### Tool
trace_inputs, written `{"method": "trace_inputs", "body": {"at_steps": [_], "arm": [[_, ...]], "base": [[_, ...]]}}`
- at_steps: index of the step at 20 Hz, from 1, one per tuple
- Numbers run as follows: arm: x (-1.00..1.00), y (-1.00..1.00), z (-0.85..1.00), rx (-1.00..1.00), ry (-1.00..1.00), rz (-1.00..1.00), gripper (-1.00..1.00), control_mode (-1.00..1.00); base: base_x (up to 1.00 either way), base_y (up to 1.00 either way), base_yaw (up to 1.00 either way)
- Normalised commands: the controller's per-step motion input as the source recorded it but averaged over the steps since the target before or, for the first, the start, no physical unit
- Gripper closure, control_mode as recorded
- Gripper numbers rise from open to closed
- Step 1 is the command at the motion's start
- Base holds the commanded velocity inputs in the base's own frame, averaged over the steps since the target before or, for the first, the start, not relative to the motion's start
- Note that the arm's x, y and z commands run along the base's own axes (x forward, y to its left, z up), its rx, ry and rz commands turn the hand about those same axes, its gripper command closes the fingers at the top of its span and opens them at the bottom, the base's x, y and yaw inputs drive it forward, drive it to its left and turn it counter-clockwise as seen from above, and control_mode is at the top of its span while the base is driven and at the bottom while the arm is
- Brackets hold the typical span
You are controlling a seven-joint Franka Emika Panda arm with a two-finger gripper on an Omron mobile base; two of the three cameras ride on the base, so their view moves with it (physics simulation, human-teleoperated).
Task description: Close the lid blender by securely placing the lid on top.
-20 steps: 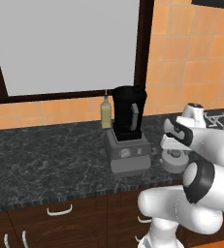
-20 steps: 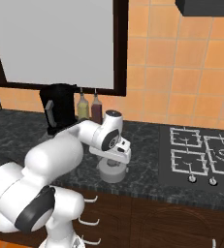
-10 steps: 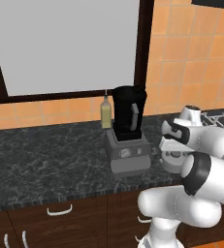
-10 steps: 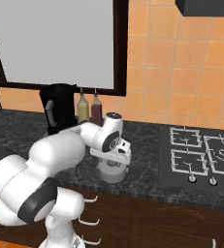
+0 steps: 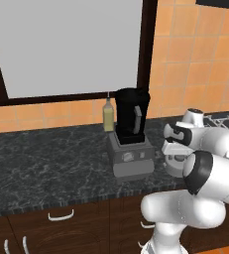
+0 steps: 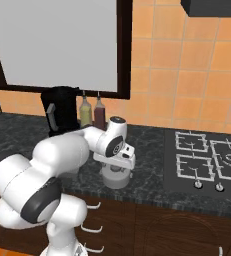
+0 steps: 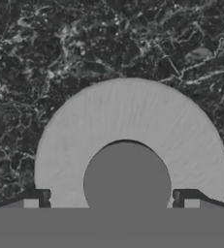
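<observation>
Lowering a little since before, the gripper [image 7: 108, 199] is hovering released astride the knob of the round light-grey lid [image 7: 133, 126] — the blender [image 5: 131, 132] and two bottles [image 6: 92, 112] are standing near.

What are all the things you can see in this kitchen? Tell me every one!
blender: one, black jar on a grey base, on the counter under the window, no lid on it
lid: one, light grey with a darker knob, lying on the counter to the right of the blender, right below the gripper
bottles: two, one yellowish and one dark red, by the wall next to the blender
counter: one, dark marbled stone
stove: one, black with burners and knobs, at the right end of the counter
window: one, pale with a dark frame, above the counter
drawers: dark wood with white handles, under the counter
gripper: one, dark fingertips either side of the lid's knob, open
</observation>
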Motion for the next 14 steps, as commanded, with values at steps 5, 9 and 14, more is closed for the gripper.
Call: {"method": "trace_inputs", "body": {"at_steps": [5, 9, 14], "arm": [[0.01, 0.05, -0.29, -0.01, 0.0, 0.0, -1.0, -1.0], [0.0, 0.26, -0.5, -0.03, 0.0, 0.0, 1.0, -1.0], [0.0, 0.15, -0.01, 0.0, 0.02, 0.0, 1.0, -1.0]], "base": [[0.0, 0.0, 0.0], [0.0, 0.0, 0.0], [0.0, 0.0, 0.0]]}}
